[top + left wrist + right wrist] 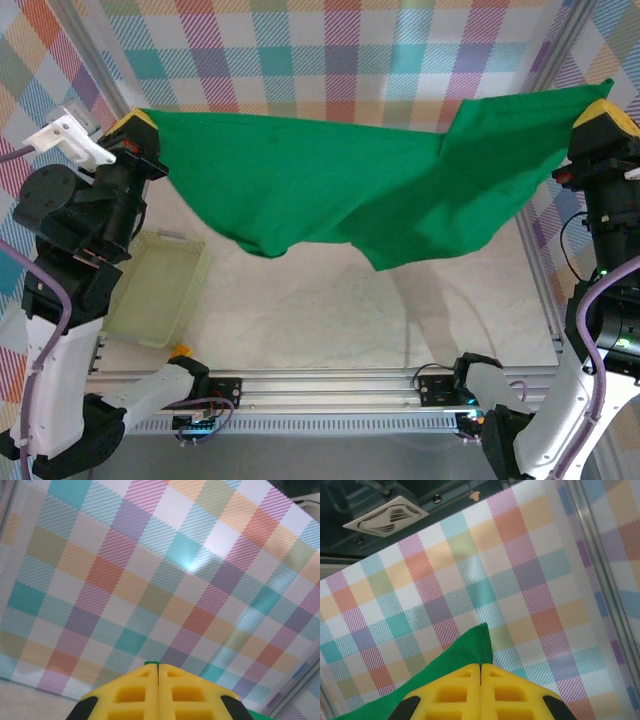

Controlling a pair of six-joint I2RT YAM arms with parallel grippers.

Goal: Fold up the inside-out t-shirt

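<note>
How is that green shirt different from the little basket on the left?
The shirt is deep bright green; the basket is pale yellow-green. The shirt hangs in the air, stretched between the two arms' shut jaws; the basket sits on the table. The shirt sags in soft folds and spans nearly the whole width; the basket is a small stiff box. Both are greenish.
</note>
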